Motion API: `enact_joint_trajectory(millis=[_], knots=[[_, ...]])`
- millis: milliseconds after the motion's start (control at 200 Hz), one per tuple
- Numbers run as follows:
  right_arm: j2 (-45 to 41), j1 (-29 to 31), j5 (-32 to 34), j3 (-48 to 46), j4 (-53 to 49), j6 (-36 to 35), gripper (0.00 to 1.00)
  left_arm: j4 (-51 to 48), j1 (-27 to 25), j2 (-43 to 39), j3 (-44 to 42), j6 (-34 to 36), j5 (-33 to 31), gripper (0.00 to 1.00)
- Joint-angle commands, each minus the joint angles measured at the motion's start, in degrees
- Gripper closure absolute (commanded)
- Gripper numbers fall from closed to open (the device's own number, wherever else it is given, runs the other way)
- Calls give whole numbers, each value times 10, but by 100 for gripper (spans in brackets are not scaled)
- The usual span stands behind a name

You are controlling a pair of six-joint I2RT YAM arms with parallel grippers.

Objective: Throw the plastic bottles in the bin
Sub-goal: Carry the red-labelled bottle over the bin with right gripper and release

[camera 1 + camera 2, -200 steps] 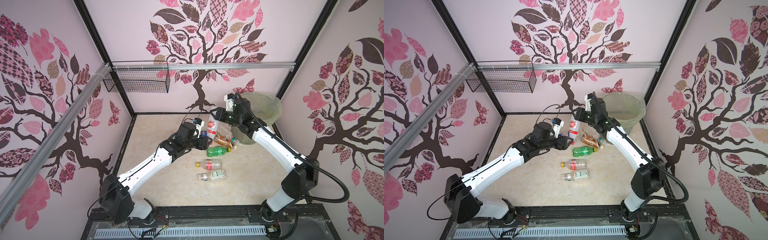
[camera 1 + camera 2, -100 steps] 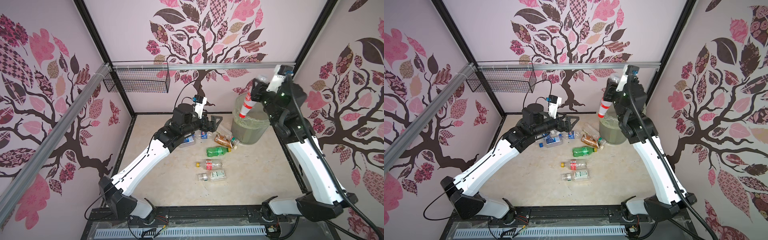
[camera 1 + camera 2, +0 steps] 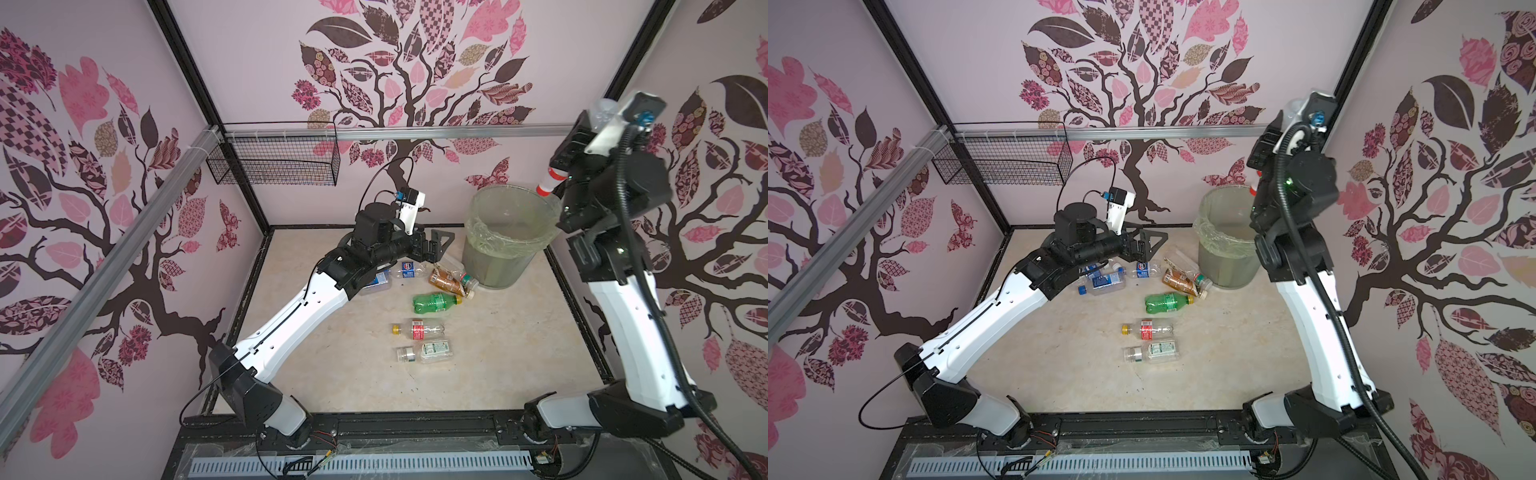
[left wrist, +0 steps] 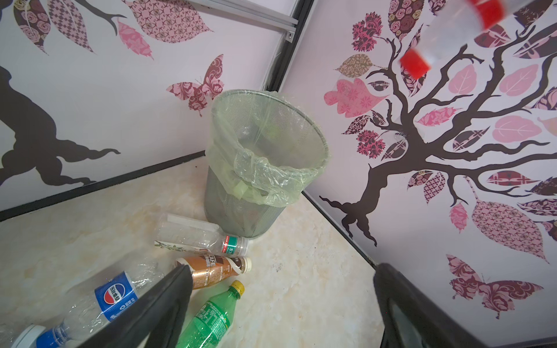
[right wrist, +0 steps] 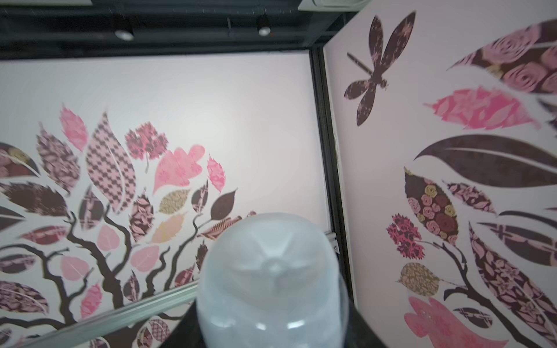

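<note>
- L arm: base at near-left edge of the table (image 3: 498, 365), stretched low & diagonal toward the far middle.
- R arm: base at near-right edge, reared up steeply, wrist high.
- Nearest, mid-table: white-label bottle (image 3: 432, 351). Just beyond it is the red-label bottle (image 3: 417, 330). Both lie flat, not touching.
- Next is the green bottle (image 3: 434, 302), lying w/ cap toward the right edge.
- Brown bottle (image 3: 446, 282) & green-band bottle (image 4: 193, 236) lie side by side at the bin's foot.
- Pepsi bottle (image 3: 409, 268) & blue-label bottles (image 3: 1100, 282) are partly under the L forearm; exact count unclear.
- Left tool (image 3: 440, 247) hovers over that pile, spread wide, nothing btw its fingers (image 4: 168, 301). In the L wrist view they're cut off by the frame edge.
- Bin (image 3: 490, 245) stands in the far-right corner. Its bag is cloudy, so contents can't be made out.
- Right tool (image 3: 575, 143) clamps the red-cap bottle (image 3: 549, 183), cap down, seemingly above the bin's right rim.
- R wrist view gives only that bottle's base; fingers barely show.
- In a top view the arm hides most of it, and in the L wrist view it's blurred.
</note>
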Motion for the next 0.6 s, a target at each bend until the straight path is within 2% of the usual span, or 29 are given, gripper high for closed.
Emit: enact_joint_trajectory(millis=[0,120,250,470,595], knots=[[89,-31,18,-19,-92,44,46,-10,-1,-8,-6,19,-8,2],[91,-35,19,-32,-112,54,15,-25,-1,-13,-21,30,-22,2],[65,-35,7,-41,-102,48,1,-30,-1,-6,-34,28,-33,2],[46,-34,-24,-12,-153,59,0,-72,6,23,-21,9,-99,2],[29,-34,-62,-20,-190,95,0,-104,10,22,-27,6,-184,2]])
